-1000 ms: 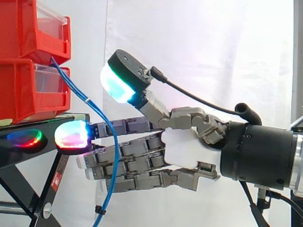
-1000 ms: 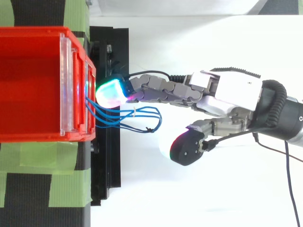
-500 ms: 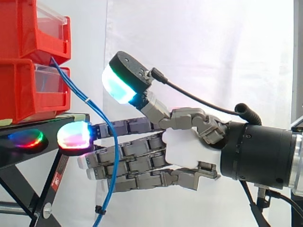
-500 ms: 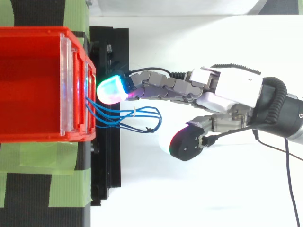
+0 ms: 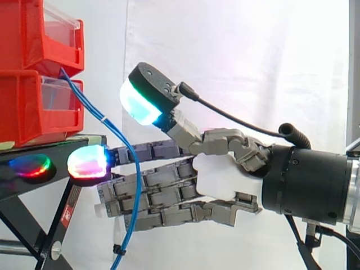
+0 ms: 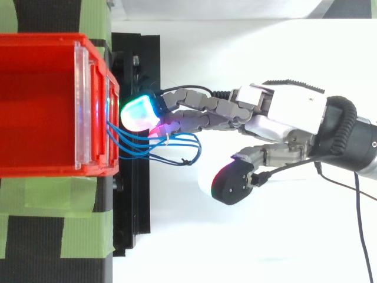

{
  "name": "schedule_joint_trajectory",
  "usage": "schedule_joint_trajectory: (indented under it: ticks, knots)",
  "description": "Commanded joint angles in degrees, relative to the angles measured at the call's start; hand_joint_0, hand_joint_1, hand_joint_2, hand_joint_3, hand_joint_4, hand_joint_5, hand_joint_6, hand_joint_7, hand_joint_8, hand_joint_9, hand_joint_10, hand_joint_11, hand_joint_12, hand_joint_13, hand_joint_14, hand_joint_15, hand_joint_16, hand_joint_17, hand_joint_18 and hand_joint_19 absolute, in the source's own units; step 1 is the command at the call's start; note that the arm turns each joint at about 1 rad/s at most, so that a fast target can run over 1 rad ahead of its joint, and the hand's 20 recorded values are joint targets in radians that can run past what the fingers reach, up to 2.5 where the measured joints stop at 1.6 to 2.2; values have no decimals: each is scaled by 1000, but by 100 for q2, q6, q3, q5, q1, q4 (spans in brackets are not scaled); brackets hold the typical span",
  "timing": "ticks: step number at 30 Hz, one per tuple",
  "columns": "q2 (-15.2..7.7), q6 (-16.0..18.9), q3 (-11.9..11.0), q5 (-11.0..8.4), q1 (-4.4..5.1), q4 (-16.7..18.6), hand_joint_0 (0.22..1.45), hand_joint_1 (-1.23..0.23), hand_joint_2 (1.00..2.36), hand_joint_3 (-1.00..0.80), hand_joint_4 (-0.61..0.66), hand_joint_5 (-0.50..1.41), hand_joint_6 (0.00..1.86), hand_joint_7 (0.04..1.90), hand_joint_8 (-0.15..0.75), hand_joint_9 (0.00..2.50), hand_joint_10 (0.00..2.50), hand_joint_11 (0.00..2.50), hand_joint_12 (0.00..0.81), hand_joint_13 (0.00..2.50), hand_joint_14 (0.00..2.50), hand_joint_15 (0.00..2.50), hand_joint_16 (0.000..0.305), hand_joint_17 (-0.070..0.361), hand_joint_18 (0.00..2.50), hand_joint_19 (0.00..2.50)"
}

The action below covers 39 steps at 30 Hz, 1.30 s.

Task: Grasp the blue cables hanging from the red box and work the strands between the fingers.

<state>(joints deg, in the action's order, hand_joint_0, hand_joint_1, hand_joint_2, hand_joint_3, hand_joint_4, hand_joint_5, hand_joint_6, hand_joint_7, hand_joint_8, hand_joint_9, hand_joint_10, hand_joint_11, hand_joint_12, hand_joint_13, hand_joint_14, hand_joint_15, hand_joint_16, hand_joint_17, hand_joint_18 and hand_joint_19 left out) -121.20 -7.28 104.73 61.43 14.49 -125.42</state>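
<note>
white curtain [image 5: 253, 56] behind it all | hand [image 5: 222, 177] is loose, not gripping anything: fingers [image 5: 152, 194] stretched out flat, thumb [image 5: 149, 93] cocked up well clear | blue cables [image 5: 103, 118] dangle between thumb and fingers, can't tell if they touch | red bins [image 6: 41, 106] just past the fingertips, on black stand [image 5: 50, 149]
</note>
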Motion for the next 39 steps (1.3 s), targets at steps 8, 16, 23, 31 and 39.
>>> schedule_joint_trajectory:
  ticks: [8, 16, 23, 31, 39]
  knots:
    - [0, 42, 3, 133, 19, 44, 725, -550, 1000, -1000, 262, -208, 6, 689, 411, 541, 9, 363, 450, 474, 10, 357, 75, 169, 352, 91]
    - [0, 51, -6, 150, 27, 53, 733, -550, 1000, -1000, 272, -188, 6, 689, 429, 658, 10, 525, 472, 687, 15, 559, 74, 166, 508, 166]
    - [0, 60, -6, 150, 27, 44, 739, -548, 1000, -1000, 277, -182, 6, 695, 437, 769, 12, 717, 492, 830, 19, 757, 72, 161, 610, 229]
    - [0, 60, 3, 150, 27, 35, 746, -547, 1000, -1000, 283, -173, 6, 694, 443, 871, 14, 916, 501, 912, 20, 898, 69, 156, 687, 296]
    - [0, 77, -6, 150, 27, 18, 752, -548, 1000, -1000, 290, -158, 6, 697, 432, 986, 11, 1142, 501, 1050, 17, 1117, 67, 152, 779, 383]
